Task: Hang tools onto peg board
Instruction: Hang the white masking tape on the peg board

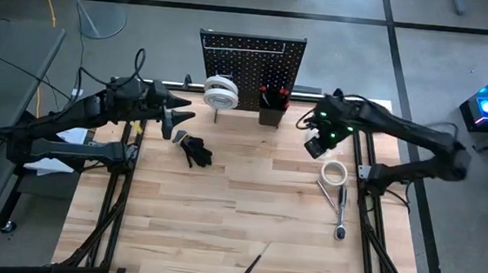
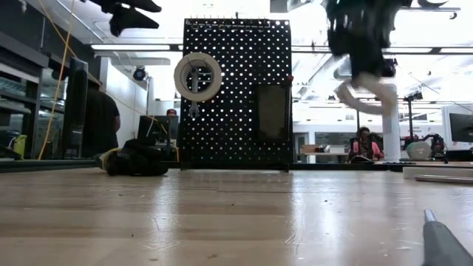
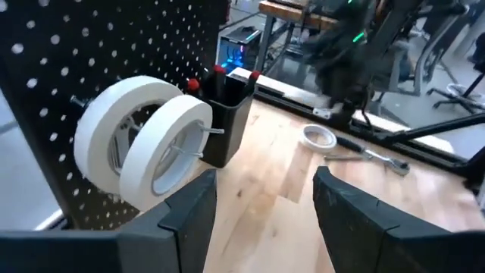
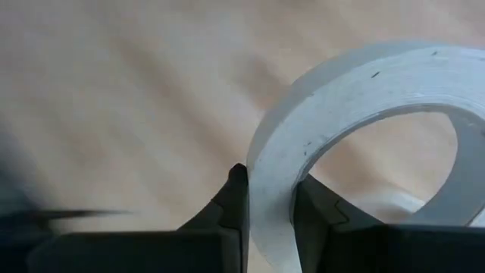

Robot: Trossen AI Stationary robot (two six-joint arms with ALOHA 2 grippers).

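Pinching wall of tape roll (image 4: 356,114) in right gripper (image 4: 269,199) above table (image 1: 220,213), edge-on for slipping onto peg board (image 1: 252,60) hook; idling left gripper (image 3: 261,199) open beside two rolls (image 3: 144,148) hanging there.

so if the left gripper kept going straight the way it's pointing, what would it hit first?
Probably the table: the open left gripper looks out over bare wood, with the hung tape rolls and the black bin off to one side. Depth is unclear.
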